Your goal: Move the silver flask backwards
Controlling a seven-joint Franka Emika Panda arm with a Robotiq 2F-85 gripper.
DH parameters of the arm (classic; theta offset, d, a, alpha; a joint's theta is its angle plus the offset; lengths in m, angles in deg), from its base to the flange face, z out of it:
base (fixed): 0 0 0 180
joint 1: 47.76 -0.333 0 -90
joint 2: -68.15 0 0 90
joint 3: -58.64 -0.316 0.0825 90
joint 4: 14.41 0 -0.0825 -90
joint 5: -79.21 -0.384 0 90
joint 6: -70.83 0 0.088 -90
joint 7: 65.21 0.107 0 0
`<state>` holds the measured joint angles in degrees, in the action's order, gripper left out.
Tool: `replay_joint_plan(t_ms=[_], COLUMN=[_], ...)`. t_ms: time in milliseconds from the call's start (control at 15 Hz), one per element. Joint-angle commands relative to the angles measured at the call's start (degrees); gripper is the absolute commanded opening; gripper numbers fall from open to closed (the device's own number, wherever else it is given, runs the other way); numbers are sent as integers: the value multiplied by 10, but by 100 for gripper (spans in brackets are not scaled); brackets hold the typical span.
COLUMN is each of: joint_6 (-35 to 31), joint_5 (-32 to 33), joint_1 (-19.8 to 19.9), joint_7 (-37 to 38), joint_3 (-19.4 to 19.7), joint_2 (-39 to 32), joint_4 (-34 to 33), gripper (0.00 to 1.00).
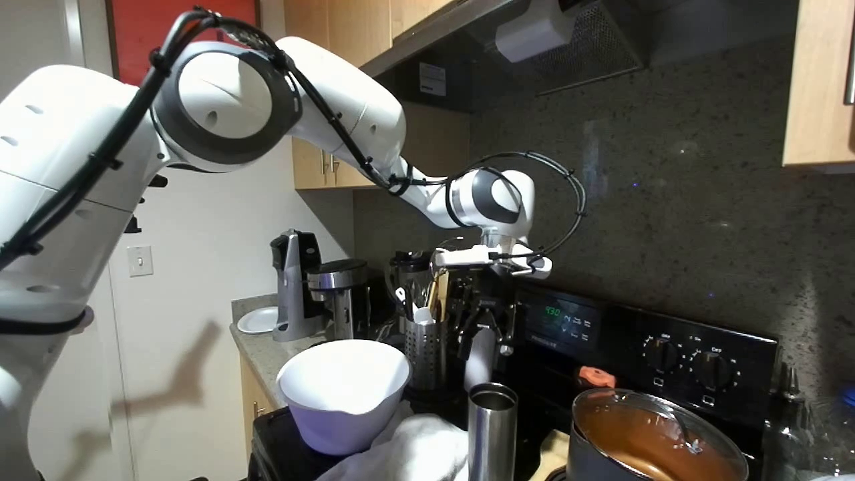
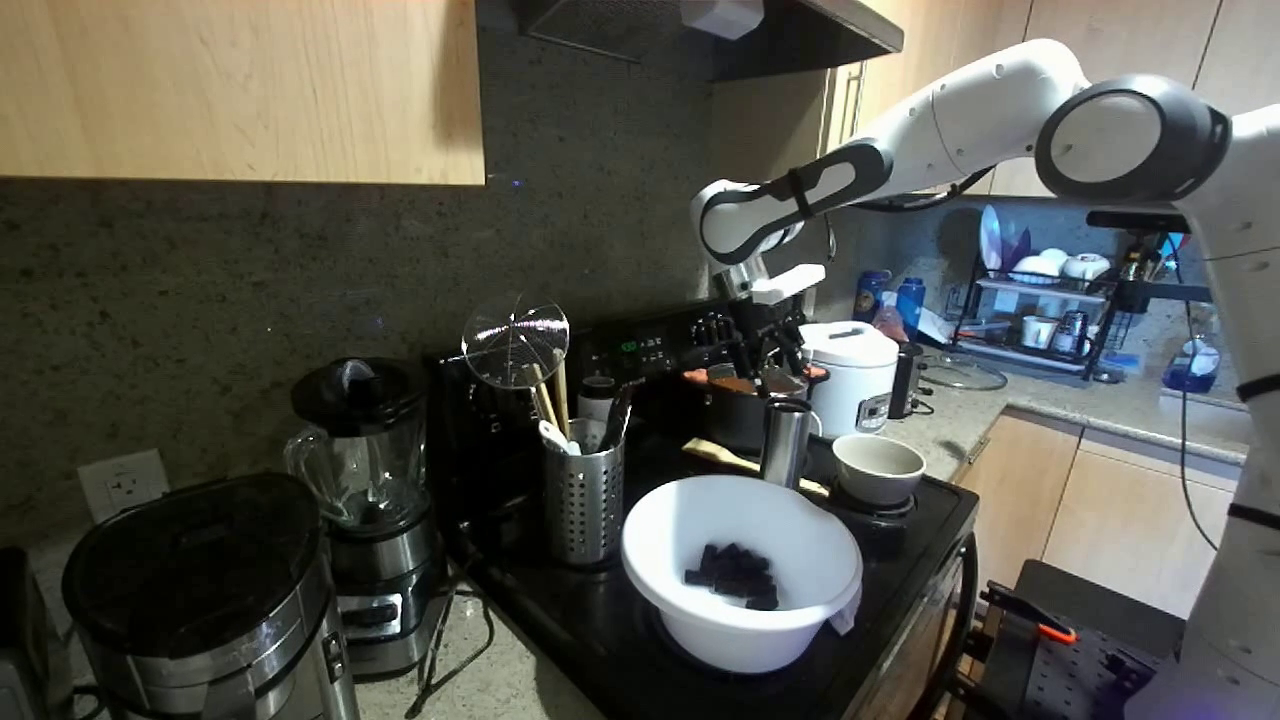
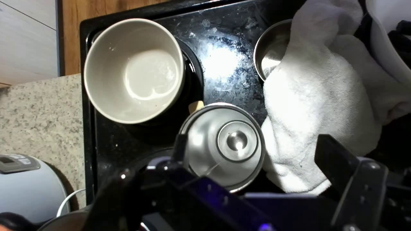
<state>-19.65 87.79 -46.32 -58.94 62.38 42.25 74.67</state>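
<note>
The tool [image 3: 252, 142] hangs with its fingers [image 3: 334, 154] spread, above the silver flask [image 1: 493, 434], which stands upright on the black tabletop [image 3: 234, 27], just beside the white towel [image 3: 314, 106]. In the wrist view, the flask's open mouth shows in the gap, nearer one finger; whether they touch, I cannot tell.

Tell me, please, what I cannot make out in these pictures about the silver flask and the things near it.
Silver flask: its foot is cut off by the bottom edge in an exterior view.
The flask's rim: partly hidden in the wrist view by a gripper finger.
Round metal dish: partly covered by the white cloth in the wrist view.
White bowl: its near wall hides, in an exterior view, the dark pieces inside.
</note>
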Motion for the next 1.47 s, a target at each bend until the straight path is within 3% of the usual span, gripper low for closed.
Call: replay_joint_plan(t_ms=[0,733,800,867,1400], joint_6=[-49,-108,-109,-110,-122], joint_5=[-6,-16,-18,-20,-27], joint_1=[4,12,13,13,15], joint_7=[4,2,1,1,2], joint_3=[-1,1,1,0,1], joint_2=[8,11,13,14,16], joint_4=[54,111,113,115,119], gripper=[100,100,75,74,12])
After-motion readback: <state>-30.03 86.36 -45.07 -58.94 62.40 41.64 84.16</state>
